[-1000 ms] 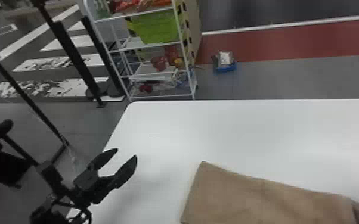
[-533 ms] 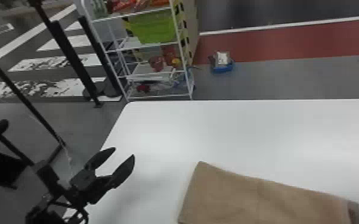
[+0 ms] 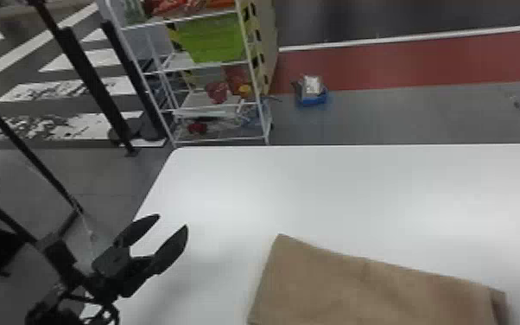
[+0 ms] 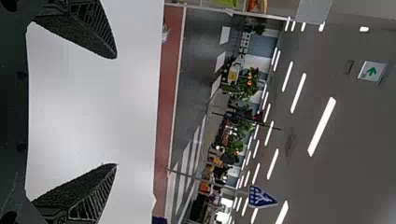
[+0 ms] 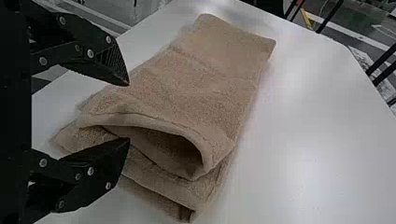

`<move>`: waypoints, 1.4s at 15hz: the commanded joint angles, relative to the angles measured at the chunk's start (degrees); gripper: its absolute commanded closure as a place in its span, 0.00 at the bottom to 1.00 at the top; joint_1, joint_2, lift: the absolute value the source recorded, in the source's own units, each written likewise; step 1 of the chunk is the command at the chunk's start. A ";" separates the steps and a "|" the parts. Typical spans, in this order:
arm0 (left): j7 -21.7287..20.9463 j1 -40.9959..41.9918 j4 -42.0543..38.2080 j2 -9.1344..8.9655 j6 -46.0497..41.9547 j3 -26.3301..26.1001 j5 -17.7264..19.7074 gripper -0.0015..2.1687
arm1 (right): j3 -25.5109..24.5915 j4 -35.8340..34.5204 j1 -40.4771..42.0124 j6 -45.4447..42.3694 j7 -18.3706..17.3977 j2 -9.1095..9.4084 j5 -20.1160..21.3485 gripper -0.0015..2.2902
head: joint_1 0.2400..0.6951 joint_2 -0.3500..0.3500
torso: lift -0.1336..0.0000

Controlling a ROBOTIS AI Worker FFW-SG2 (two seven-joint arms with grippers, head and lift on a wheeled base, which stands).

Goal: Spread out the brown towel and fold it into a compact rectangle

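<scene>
The brown towel [image 5: 210,70] lies folded on the counter [image 3: 337,186], and the right tool [image 5: 129,112], empty and partly open by the puffy end [image 5: 154,122], should pinch all the layers [image 5: 161,181] together, while the left tool [image 3: 172,220] is empty too and spread.

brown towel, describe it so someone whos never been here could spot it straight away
Start from the large white table. On its near part, to the right of the robot's black left gripper, lies the brown towel. It is a folded, layered cloth, longer than wide, with one end gaping open, its tan standing out against the white top.
</scene>
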 commanded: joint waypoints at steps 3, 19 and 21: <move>-0.18 0.00 0.11 -0.15 0.00 0.36 0.00 0.02 | 1.99 0.88 -1.68 0.29 -0.69 0.96 0.45 0.24 | 1.00 0.93 | 0.07; -0.62 0.09 0.37 -0.15 0.00 1.59 0.35 0.02 | 4.45 2.73 -3.26 0.29 -0.25 0.52 2.64 0.21 | 1.00 0.96 | 0.07; -0.62 0.09 0.46 -0.15 0.00 1.59 0.35 0.02 | 4.62 2.73 -3.09 0.29 -0.25 0.44 2.73 0.21 | 1.00 0.96 | 0.07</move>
